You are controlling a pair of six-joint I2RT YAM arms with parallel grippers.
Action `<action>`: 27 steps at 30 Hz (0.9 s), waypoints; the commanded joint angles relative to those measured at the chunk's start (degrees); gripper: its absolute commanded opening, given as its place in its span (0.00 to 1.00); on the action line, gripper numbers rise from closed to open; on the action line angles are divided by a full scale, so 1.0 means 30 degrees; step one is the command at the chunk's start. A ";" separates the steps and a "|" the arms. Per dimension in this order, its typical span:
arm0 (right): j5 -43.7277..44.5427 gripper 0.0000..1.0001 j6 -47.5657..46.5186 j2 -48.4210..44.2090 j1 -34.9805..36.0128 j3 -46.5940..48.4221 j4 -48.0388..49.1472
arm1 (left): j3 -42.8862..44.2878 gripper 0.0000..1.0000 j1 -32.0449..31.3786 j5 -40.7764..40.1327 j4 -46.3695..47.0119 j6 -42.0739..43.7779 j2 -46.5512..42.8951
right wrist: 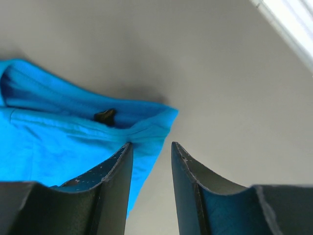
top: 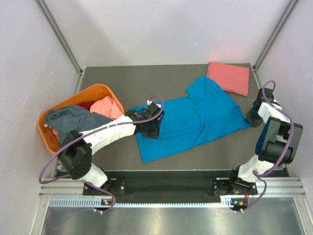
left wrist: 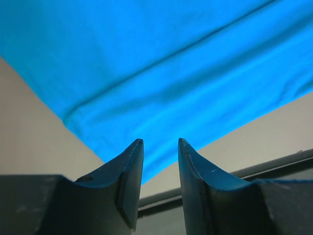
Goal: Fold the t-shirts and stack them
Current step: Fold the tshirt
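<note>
Twice finding jaws apart and gripping nothing: at the left gripper [left wrist: 160, 142], poised over the near-left part of the blue shirt [top: 195, 117], and at the right gripper [right wrist: 151, 144], hanging just beside that shirt's right sleeve tip. Recording the blue shirt as lying spread on the table [top: 122, 78], askew and creased, not yet folded.

Judging a first risk: closing the right jaws in this position and catching bare table or a single hem layer, because of the sleeve lying to one side of the gap. Judging a second: pinching a crease on the left and so setting a crooked fold line.

Further left, noting the basket [top: 93, 89] holding a grey shirt [top: 73, 117] and a salmon shirt [top: 108, 106], both unfolded; expecting a snag on the rim from any wide swing on that side.

Farthest, at the right rear, noting a folded pink shirt [top: 229, 77] just beside the blue shirt; fearing disturbance of it through any pull on the blue cloth.
</note>
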 commanded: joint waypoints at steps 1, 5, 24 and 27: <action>0.0718 0.38 -0.1081 -0.1032 -0.0506 -0.0030 0.1004 | -0.0875 0.40 0.0098 -0.0248 -0.0675 -0.1102 -0.0838; 0.0544 0.38 -0.1492 -0.1149 -0.1005 -0.0497 0.1588 | -0.1640 0.41 0.0215 -0.0570 -0.0793 -0.1366 -0.0925; 0.0543 0.38 -0.1698 0.0140 -0.1181 -0.1113 0.3084 | -0.4920 0.47 0.2061 0.0601 -0.0355 -0.2742 -0.2037; 0.0340 0.38 -0.1669 -0.0007 -0.1181 -0.1553 0.3435 | -0.5711 0.48 0.2090 0.1128 0.0319 -0.3182 -0.2564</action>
